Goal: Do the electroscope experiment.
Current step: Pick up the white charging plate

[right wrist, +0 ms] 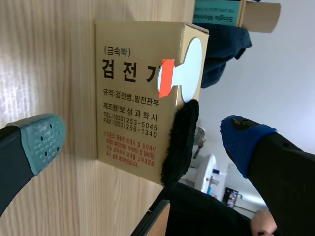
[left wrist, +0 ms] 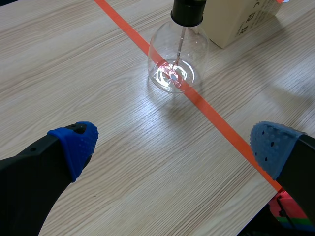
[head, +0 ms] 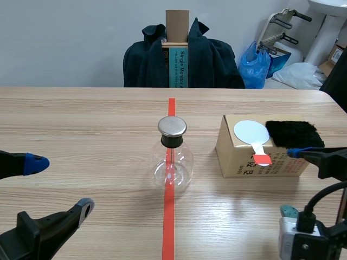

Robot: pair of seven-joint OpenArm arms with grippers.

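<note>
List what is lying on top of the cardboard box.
On the box lie a white paddle with an orange-red handle tip and a black fur pad beside it. The box's inside cannot be seen.

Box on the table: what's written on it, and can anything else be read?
"(금속박)": cardboard box.
"검 전", next letter hidden by the orange tab: same box.
"Single Monit…": teal box behind the table.
Small red lines on the cardboard box: too small to read surely.
</note>
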